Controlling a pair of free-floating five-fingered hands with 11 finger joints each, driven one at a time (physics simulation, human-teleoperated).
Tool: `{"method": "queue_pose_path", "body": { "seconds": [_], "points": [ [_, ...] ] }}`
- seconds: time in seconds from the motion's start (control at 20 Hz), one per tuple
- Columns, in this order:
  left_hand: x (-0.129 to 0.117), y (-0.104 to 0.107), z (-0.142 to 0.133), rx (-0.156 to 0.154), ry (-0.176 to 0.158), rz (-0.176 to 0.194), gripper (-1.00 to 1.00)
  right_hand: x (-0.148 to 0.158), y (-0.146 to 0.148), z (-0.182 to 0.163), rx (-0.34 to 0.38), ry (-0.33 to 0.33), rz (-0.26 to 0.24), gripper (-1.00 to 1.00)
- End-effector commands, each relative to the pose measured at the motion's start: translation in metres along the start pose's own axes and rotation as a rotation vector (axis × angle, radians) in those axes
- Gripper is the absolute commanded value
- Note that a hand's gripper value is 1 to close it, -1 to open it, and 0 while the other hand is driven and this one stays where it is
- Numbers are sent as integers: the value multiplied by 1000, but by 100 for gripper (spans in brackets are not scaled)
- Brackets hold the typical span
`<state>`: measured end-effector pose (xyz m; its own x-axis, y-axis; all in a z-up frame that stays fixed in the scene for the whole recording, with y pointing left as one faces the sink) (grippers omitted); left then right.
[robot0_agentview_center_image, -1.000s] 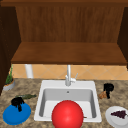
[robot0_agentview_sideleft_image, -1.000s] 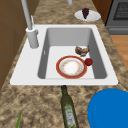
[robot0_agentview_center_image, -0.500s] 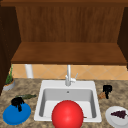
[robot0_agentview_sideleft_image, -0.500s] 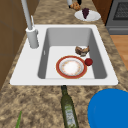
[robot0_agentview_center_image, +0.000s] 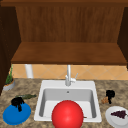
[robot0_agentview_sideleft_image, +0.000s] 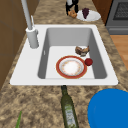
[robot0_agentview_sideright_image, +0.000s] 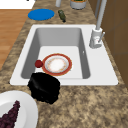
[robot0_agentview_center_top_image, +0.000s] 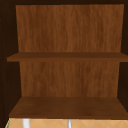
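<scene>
Front view hides the sink (robot0_agentview_center_image: 93, 86) floor behind a large red ball (robot0_agentview_center_image: 67, 115), while the left side view reveals a red-rimmed plate (robot0_agentview_sideleft_image: 71, 67), a small red fruit (robot0_agentview_sideleft_image: 88, 61) and a brown item there. Left hand (robot0_agentview_center_image: 17, 102) hovers over the blue plate (robot0_agentview_center_image: 16, 115), fingers drooping loosely; right hand (robot0_agentview_center_image: 110, 95) hangs by an orange-brown object (robot0_agentview_center_image: 104, 100) near the white plate of grapes (robot0_agentview_center_image: 117, 117), and its grip cannot be told.
</scene>
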<state>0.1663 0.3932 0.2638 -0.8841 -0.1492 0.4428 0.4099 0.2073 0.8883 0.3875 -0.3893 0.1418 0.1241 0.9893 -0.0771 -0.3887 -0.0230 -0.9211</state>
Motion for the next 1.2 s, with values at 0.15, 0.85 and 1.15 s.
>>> {"method": "queue_pose_path", "body": {
  "seconds": [0.15, 0.85, 1.15],
  "points": [
    [0, 0, 0, 0, 0, 0, 0, 9, 42, -47, 35, 117, -17, 100],
    [0, 0, 0, 0, 0, 0, 0, 10, 31, -49, 177, 75, 79, 100],
    [0, 0, 0, 0, 0, 0, 0, 7, 2, -30, 122, 103, 13, -100]
  ]
}}
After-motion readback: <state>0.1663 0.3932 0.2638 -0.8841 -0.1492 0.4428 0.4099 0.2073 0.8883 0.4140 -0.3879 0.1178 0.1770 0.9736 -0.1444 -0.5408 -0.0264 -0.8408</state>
